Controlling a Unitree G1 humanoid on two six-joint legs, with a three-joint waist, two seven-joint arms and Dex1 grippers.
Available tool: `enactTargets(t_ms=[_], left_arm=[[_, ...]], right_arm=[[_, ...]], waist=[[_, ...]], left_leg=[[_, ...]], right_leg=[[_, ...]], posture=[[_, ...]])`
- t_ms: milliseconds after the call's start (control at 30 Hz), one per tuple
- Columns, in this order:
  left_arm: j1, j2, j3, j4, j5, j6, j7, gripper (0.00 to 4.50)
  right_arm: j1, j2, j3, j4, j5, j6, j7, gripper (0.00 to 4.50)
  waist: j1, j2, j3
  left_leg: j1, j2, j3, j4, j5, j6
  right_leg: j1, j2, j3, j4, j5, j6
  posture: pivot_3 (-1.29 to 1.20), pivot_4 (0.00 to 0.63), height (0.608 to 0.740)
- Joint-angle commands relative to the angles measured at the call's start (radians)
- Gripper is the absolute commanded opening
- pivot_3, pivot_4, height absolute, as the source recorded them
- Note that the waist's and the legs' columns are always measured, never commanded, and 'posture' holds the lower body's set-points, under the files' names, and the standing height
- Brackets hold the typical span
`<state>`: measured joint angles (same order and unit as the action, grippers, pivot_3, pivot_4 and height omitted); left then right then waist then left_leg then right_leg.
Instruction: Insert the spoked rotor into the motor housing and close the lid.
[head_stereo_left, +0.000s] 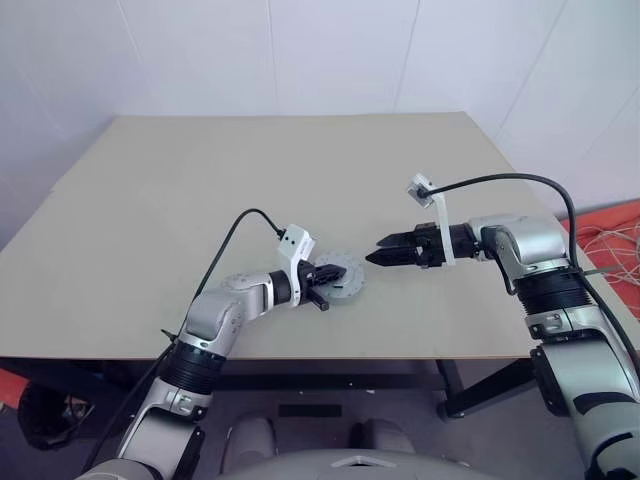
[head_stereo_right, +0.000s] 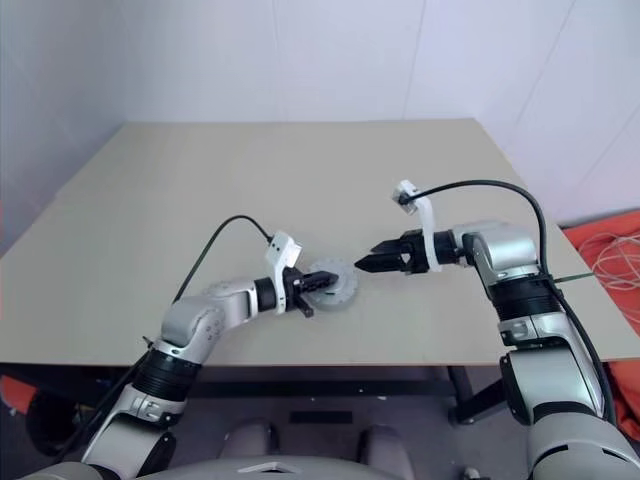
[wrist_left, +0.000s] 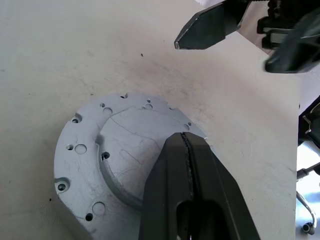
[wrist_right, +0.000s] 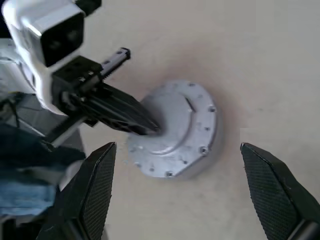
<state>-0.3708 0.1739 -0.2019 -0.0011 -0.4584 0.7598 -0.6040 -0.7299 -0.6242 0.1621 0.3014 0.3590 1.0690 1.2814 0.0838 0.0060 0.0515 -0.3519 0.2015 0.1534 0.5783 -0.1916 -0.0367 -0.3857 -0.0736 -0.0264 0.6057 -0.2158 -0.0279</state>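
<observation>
Grey cast metal, round and flanged, the motor housing (wrist_right: 172, 131) sits near the front of the table (head_stereo_left: 200, 190) with a pale plate with small holes, apparently the lid (wrist_left: 125, 145), on top; I cannot tell whether the rotor is inside. It looks stiff, fairly heavy and smooth, so likely to slide under a push rather than flex. The left gripper (wrist_left: 189, 150), fingers pressed together on nothing, rests its tips on the raised centre of the top face. The right gripper (wrist_right: 175, 195), fingers spread wide and empty, hovers just beside it. Best purchase is probably across the rim, fingers on opposite sides of the wall below the flange.
</observation>
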Motion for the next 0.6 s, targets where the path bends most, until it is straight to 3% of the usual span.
enactTargets(t_ms=[33,600], left_arm=[[0.016,0.007,-0.004,0.029,0.024,0.020,0.015,0.00],[0.027,0.001,-0.005,0.018,0.023,0.021,0.020,0.00]], right_arm=[[-0.036,-0.008,-0.007,-0.031,0.064,0.132,-0.007,4.48],[-0.017,0.079,-0.020,0.102,0.091,0.242,-0.168,4.48]], waist=[[0.003,0.000,0.000],[0.013,0.000,0.000]], left_leg=[[0.000,0.000,0.000,0.000,0.000,0.000],[0.000,0.000,0.000,-0.001,0.000,-0.001]], right_leg=[[0.000,0.000,0.000,0.000,0.000,0.000],[0.000,0.000,0.000,0.000,0.000,0.000]], posture=[[0.00,0.000,0.740],[0.00,0.000,0.740]])
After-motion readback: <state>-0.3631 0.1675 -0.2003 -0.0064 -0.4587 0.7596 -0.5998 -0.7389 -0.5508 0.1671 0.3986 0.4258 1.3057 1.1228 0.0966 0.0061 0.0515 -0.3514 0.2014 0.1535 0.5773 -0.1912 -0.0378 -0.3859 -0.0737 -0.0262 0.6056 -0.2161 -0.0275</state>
